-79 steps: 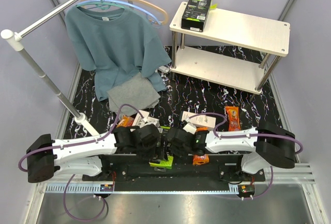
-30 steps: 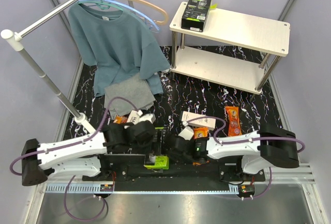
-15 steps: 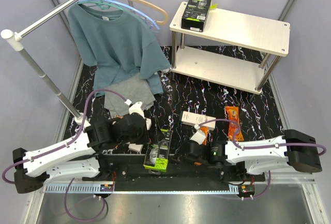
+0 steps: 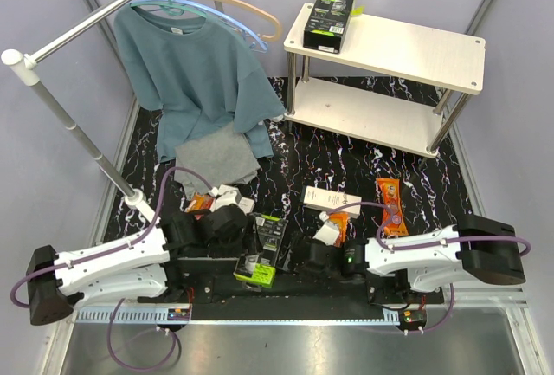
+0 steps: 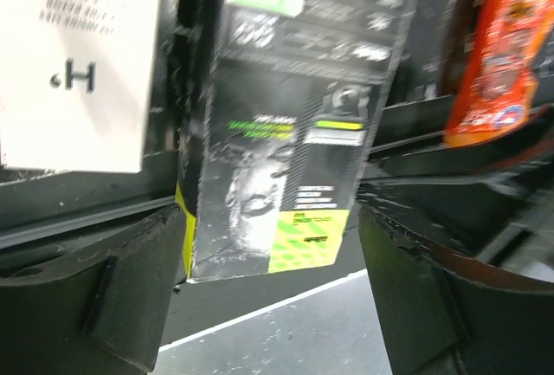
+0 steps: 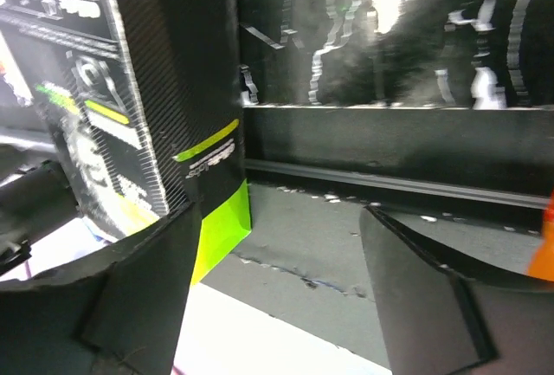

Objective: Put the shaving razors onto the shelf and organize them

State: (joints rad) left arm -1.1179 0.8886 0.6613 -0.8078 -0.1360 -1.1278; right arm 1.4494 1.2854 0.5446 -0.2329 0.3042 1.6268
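One black-and-lime box [image 4: 331, 17] tops the shelf [image 4: 415, 50], visible only overhead.

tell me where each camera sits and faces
top external: above and behind the robot, looking down on white two-tier shelf; left arm and right arm show
left wrist: on left arm, looking along the left claw at black-and-lime-green razor box; both fingers show
right wrist: on right arm, looking past the right claw at black marbled table; both fingers show
shared: both wrists see that box

razor box [image 4: 333, 17] on shelf [image 4: 415, 50]
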